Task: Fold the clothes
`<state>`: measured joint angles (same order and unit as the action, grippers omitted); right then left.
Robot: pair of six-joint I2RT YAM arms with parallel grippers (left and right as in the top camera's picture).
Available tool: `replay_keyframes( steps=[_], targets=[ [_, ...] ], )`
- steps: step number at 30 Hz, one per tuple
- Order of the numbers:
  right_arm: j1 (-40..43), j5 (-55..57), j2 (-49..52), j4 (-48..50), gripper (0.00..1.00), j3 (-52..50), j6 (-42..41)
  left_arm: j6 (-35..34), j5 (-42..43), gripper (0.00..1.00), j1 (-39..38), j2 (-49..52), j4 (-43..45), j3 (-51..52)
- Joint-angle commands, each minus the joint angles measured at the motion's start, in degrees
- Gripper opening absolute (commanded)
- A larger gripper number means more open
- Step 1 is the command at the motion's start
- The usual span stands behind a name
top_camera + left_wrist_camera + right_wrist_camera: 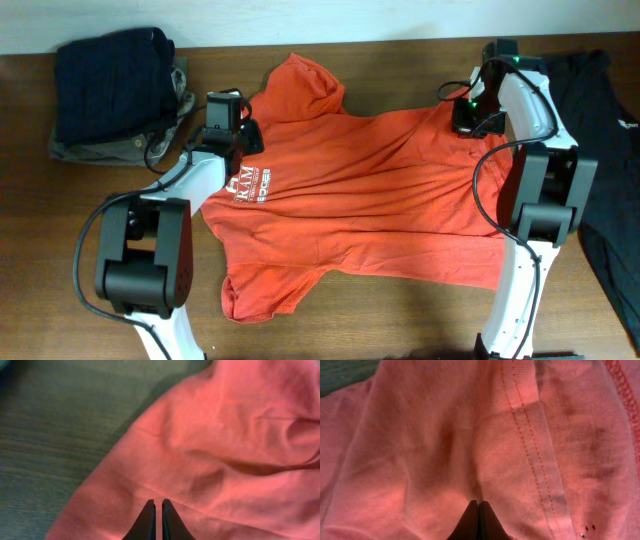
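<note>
We see the left end effector [156, 502] with its two dark fingers [148, 521] drawn almost together, only a thin slit between the tips, which sit right at the cloth of the orange-red short-sleeved cotton T-shirt [380, 190]. We cannot tell whether any fabric is caught in that slit. From overhead this end effector sits at the shirt's shoulder area, beside the far sleeve and just above the white chest lettering [255, 186]. The right end effector [478, 502] has its fingers closed tip to tip. They meet where a soft crease of the same cloth runs up to them, with a double-stitched hem [530, 435] just to one side. Here too we cannot tell whether a fold is pinched. Overhead it is at the shirt's hem corner, toward the far right of the brown wooden bench [400, 320]. The T-shirt lies spread across the middle of the bench, turned sideways: neck end toward the left edge, hem toward the right edge, one sleeve pointing to the far edge and the other to the near edge, with wrinkles across the body. In the far left corner a folded navy garment [110, 75] rests on a folded grey one [100, 150], apart from the shirt. A black garment [610, 200] lies along the right edge, behind the right arm.
</note>
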<state>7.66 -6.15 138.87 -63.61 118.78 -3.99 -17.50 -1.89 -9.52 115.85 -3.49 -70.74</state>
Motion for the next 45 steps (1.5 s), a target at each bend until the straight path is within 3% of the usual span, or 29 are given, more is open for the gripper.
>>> replay_keyframes(
  steps=[1,23,31,37,45],
  targets=[
    [-0.15,2.45,0.70,0.20,0.04,-0.61,0.61,0.90,0.22,0.07,0.20,3.13,0.50,-0.35],
    [0.61,11.45,5.29,2.21,0.04,-1.57,0.79,2.97,-0.85,0.07,9.35,7.06,-0.68,-0.35],
    [0.52,13.94,5.27,4.04,0.04,-1.33,0.76,5.64,-0.83,0.12,10.34,7.02,-0.57,-1.36],
    [0.44,12.81,5.07,2.60,0.04,3.10,0.52,6.14,-0.81,0.12,9.22,6.58,-8.31,-8.79],
    [0.33,6.69,5.07,-2.97,0.04,18.21,0.15,6.71,-0.81,0.14,5.27,6.25,-19.02,-24.59]
  ],
)
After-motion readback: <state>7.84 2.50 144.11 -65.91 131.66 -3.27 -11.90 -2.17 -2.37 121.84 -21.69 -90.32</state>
